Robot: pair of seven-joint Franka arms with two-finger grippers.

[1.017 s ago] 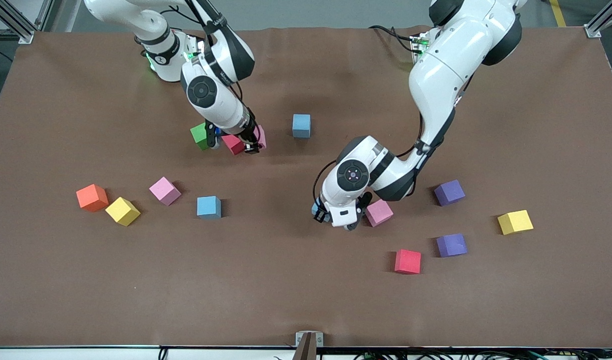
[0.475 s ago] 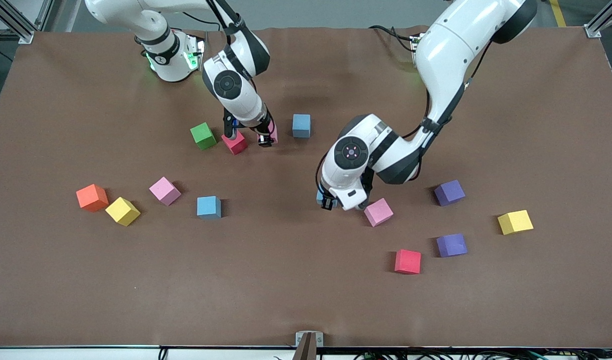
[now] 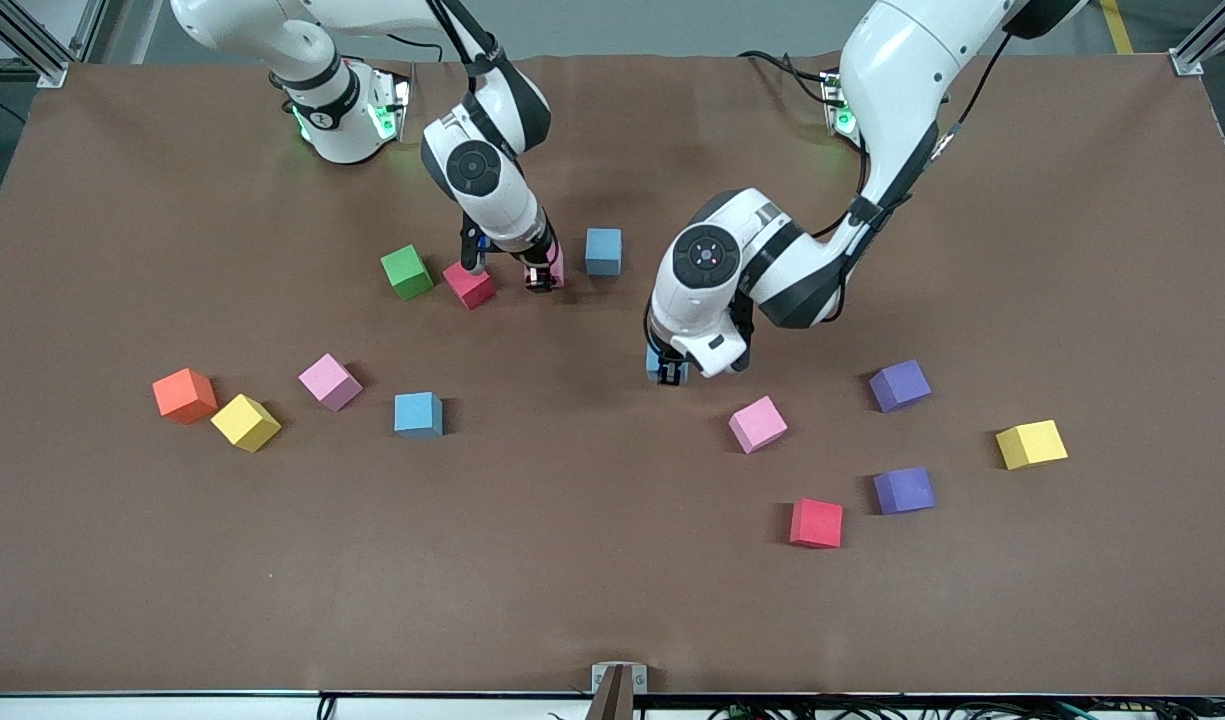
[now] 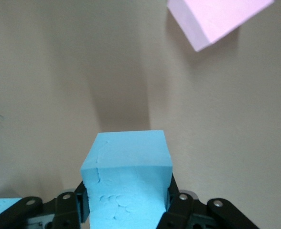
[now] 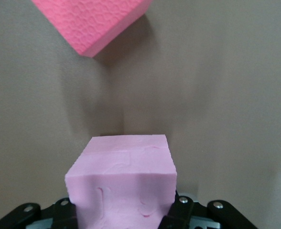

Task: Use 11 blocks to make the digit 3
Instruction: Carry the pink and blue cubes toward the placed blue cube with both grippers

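Note:
My left gripper [image 3: 669, 370] is shut on a light blue block [image 4: 126, 171] and hangs over bare table, with a pink block [image 3: 758, 424] [image 4: 217, 19] lying apart from it. My right gripper [image 3: 542, 272] is shut on a pink block [image 5: 121, 183], low over the table between a red block [image 3: 469, 285] [image 5: 90, 19] and a light blue block [image 3: 603, 250]. The other blocks lie scattered: pink [image 3: 329, 381], light blue [image 3: 418, 414], yellow [image 3: 245, 422], two purple [image 3: 899, 385] [image 3: 904, 490], red [image 3: 816, 523], yellow [image 3: 1031, 444]. No digit 3 is in view.
A green cube [image 3: 406, 271] sits beside the red block, toward the right arm's end. An orange cube [image 3: 184, 395] rests next to the yellow block there. The brown table [image 3: 612, 600] stretches bare toward the front camera.
My left gripper has carried the light blue block away from the pink block, toward the robots' bases. My right gripper has lowered its pink block beside the red block, slightly toward the light blue block.

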